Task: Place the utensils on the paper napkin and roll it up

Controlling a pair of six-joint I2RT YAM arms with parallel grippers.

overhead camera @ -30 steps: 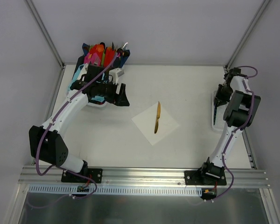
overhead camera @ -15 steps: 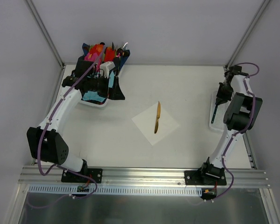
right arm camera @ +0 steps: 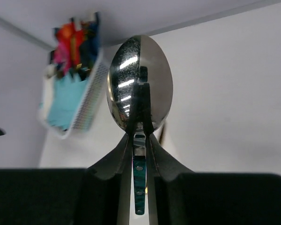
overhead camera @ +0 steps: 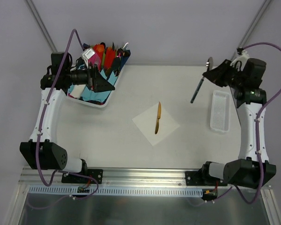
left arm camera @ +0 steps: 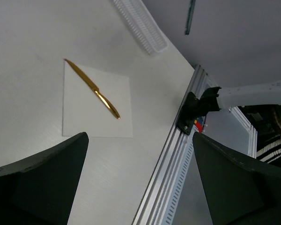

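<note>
The white paper napkin lies mid-table as a diamond, with the golden-yellow utensil on it; both also show in the left wrist view, napkin and golden utensil. My right gripper is shut on the spoon with the dark handle, holding it in the air at the back right, head up. In the right wrist view the silvery spoon head stands above the closed fingers. My left gripper is open and empty, raised by the basket at the back left.
A white basket of bright cutlery with light-blue wraps stands at the back left. A small white slotted tray lies at the right; it also shows in the left wrist view. The aluminium rail runs along the near edge.
My right gripper has lifted the spoon off the slotted tray and swung it up and left. My left arm has pulled back and up toward the basket.
</note>
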